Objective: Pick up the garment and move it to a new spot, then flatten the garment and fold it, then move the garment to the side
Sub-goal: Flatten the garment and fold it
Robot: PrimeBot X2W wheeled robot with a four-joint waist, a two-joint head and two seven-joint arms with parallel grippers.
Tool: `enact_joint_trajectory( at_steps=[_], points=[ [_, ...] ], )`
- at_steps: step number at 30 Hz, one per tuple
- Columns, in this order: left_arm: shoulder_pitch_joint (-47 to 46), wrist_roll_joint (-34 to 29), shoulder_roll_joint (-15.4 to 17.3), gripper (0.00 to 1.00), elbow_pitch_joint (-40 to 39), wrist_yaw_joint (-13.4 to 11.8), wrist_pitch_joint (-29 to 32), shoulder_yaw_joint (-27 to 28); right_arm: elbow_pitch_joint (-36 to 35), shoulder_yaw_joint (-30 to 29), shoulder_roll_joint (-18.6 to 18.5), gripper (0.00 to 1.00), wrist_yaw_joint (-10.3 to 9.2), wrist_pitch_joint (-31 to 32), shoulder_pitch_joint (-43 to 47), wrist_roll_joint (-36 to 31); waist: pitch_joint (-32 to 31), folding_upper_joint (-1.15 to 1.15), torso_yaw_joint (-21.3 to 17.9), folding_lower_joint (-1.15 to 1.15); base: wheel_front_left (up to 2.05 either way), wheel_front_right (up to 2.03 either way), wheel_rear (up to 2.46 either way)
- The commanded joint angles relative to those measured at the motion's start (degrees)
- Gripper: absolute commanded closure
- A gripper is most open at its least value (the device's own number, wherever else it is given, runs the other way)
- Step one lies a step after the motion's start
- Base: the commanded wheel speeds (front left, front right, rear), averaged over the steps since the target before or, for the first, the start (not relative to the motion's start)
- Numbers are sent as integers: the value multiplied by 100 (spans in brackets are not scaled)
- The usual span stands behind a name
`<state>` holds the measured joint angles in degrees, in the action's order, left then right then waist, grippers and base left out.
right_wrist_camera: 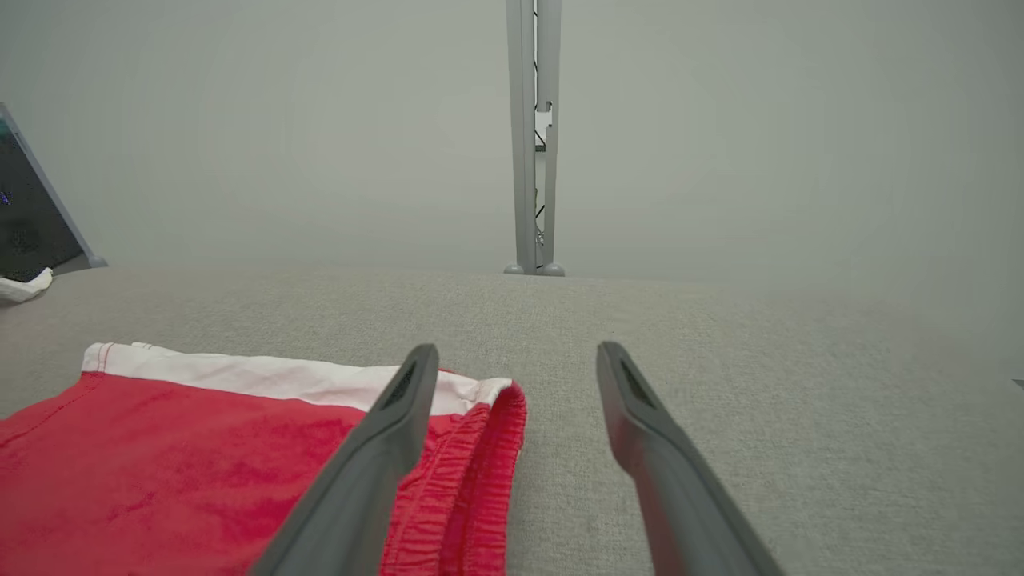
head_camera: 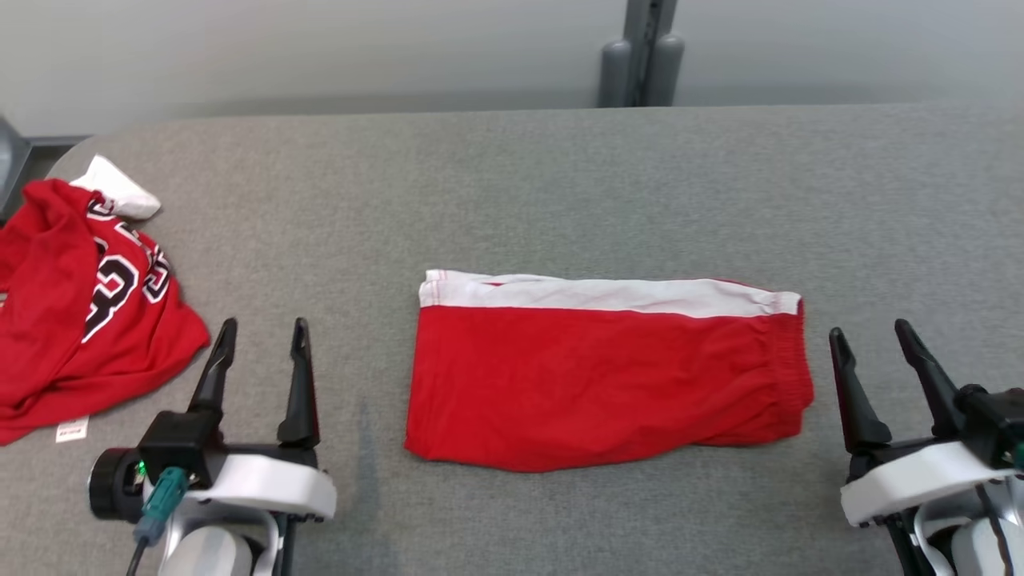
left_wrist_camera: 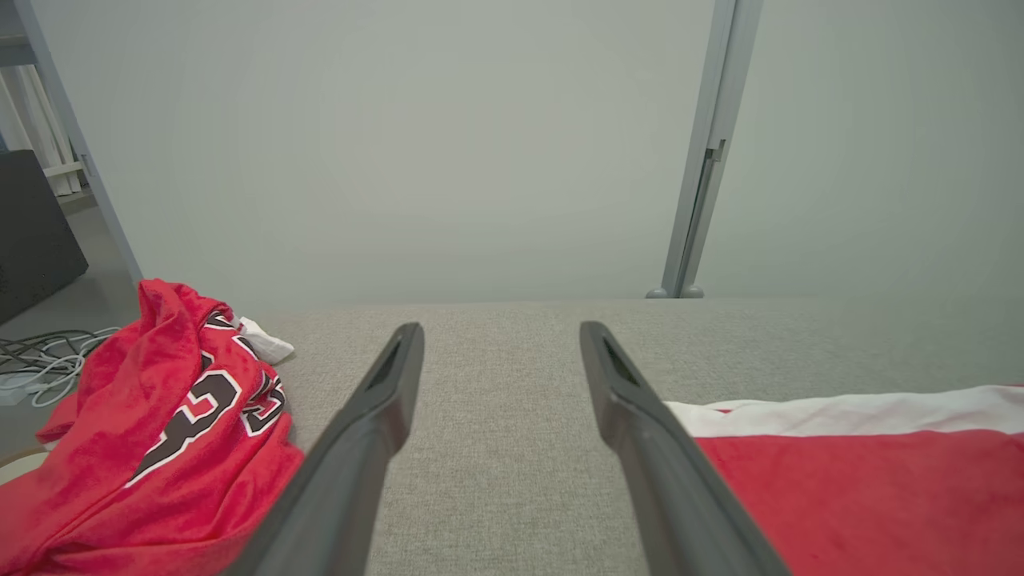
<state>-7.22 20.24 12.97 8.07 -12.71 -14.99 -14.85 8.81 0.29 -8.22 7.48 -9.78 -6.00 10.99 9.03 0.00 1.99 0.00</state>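
Note:
A pair of red shorts with a white stripe [head_camera: 608, 376] lies folded flat in the middle of the grey table [head_camera: 512, 192]. Its waistband points right. In the left wrist view the red shorts [left_wrist_camera: 864, 480] fill the lower right; in the right wrist view the red shorts [right_wrist_camera: 200, 464] lie at the lower left. My left gripper [head_camera: 264, 332] [left_wrist_camera: 500, 340] rests open to the left of the shorts, nothing between its fingers. On the other side my right gripper [head_camera: 868, 330] [right_wrist_camera: 518, 356] is open too, just beyond the waistband.
A crumpled red jersey with black-and-white lettering [head_camera: 72, 304] [left_wrist_camera: 160, 432] lies at the table's left edge, with a white piece of cloth [head_camera: 120, 188] behind it. A grey post [head_camera: 644, 52] stands behind the table's far edge. Cables [left_wrist_camera: 40, 360] lie on the floor to the left.

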Motion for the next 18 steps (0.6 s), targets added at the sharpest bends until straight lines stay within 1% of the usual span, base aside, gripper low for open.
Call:
enact_joint_trajectory(
  at_steps=[1, 9, 16, 18],
  points=[
    [-150, -41, -25, 0, 31, 38, -26, -40, 166, 42, -60, 0, 2, 40, -118, 66, 132, 0, 146, 0, 0, 0, 0],
    [-550, -94, -321, 0, 119, 199, -27, -150, 1463, 269, -156, 0, 2, 349, -628, 281, 439, 0, 484, 0, 0, 0, 0],
    [-624, -223, -400, 0, 116, 249, -27, 8, 2147, 629, -228, 0, 2, 644, -900, 754, 625, 0, 487, 0, 0, 0, 0],
    [-651, -246, -402, 0, 108, 263, -27, 53, 2247, 748, -280, 0, 2, 604, -1019, 844, 681, 0, 464, 0, 0, 0, 0]
  ],
)
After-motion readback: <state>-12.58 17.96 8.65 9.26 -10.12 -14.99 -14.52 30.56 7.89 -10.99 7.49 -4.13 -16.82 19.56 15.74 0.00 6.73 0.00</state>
